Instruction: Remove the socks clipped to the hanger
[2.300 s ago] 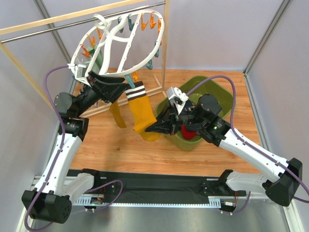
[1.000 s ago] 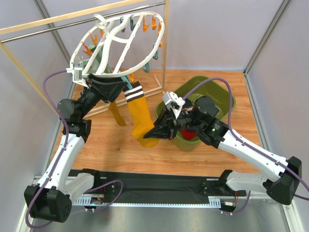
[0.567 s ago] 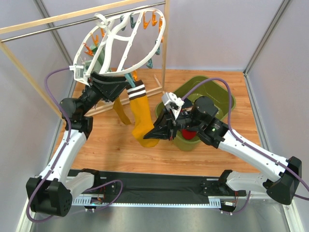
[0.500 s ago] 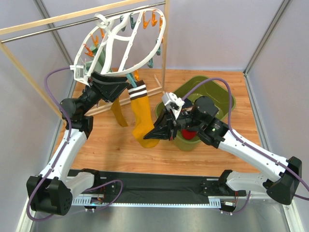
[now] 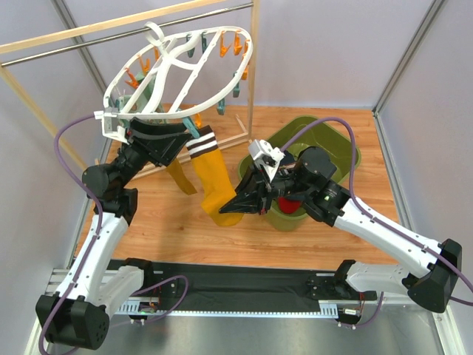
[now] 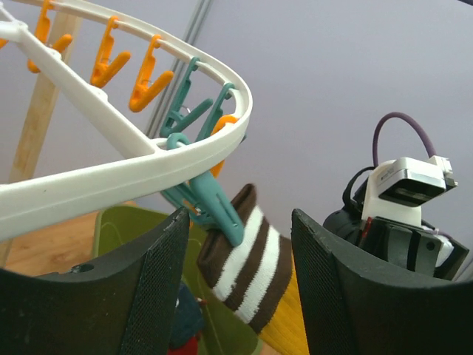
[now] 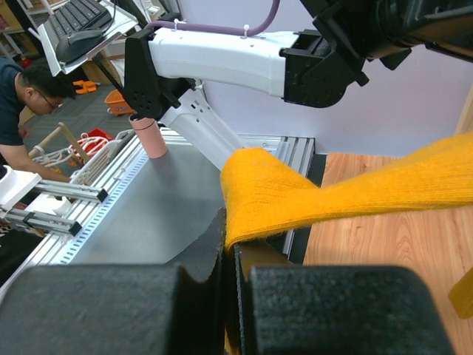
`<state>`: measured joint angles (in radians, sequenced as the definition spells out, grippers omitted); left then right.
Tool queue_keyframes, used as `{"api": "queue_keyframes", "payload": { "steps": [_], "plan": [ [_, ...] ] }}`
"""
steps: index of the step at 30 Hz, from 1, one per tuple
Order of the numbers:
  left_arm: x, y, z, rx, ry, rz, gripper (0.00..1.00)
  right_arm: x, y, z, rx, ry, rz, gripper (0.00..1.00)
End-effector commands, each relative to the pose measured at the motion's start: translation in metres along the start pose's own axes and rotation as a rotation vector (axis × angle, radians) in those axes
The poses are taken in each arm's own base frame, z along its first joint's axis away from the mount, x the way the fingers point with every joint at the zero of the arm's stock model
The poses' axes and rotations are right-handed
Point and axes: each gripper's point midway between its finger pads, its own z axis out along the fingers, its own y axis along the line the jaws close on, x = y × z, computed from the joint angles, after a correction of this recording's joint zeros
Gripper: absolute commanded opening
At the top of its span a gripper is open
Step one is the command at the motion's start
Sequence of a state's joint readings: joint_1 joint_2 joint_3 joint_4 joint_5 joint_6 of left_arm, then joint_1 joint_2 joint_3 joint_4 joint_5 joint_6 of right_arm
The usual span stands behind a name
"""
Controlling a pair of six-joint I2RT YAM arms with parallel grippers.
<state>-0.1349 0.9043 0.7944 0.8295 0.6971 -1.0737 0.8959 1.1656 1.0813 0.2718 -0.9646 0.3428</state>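
While pinching the toe of the mustard sock (image 5: 213, 181) in the right jaws, with its striped cuff held by a teal clip (image 6: 214, 211) under the tilted hanger (image 6: 111, 181), could drag that hanger off the rail (image 5: 89, 42) by pulling early. Could also fumble the clip with the left jaws, spread either side of it.

The hanger (image 6: 133, 174) is smooth, faintly glossy white plastic, and its orange and teal clips (image 6: 214, 207) are the same hard, shiny plastic. The mustard sock (image 7: 295, 200) is matt knitted cloth with a fuzzy surface and a ribbed brown-and-white cuff. The counter (image 5: 170, 222) shows satin wood grain; the green bin (image 5: 299, 127) is smooth plastic.
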Motion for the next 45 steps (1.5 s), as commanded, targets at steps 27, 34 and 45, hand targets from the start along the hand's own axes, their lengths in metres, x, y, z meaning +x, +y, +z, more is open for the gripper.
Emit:
{"api": "queue_keyframes", "payload": {
  "steps": [27, 34, 45],
  "plan": [
    [0.000, 0.009, -0.010, -0.100, -0.010, 0.053, 0.78, -0.015, 0.027, 0.016, -0.127, 0.007, -0.036, 0.00],
    [-0.001, 0.000, 0.003, 0.007, 0.017, 0.029, 0.77, 0.004, 0.011, 0.020, -0.107, 0.082, -0.057, 0.00],
    [0.001, 0.016, 0.009, -0.013, 0.043, 0.042, 0.77, 0.002, 0.022, 0.018, -0.179, 0.096, -0.096, 0.00]
  ]
}}
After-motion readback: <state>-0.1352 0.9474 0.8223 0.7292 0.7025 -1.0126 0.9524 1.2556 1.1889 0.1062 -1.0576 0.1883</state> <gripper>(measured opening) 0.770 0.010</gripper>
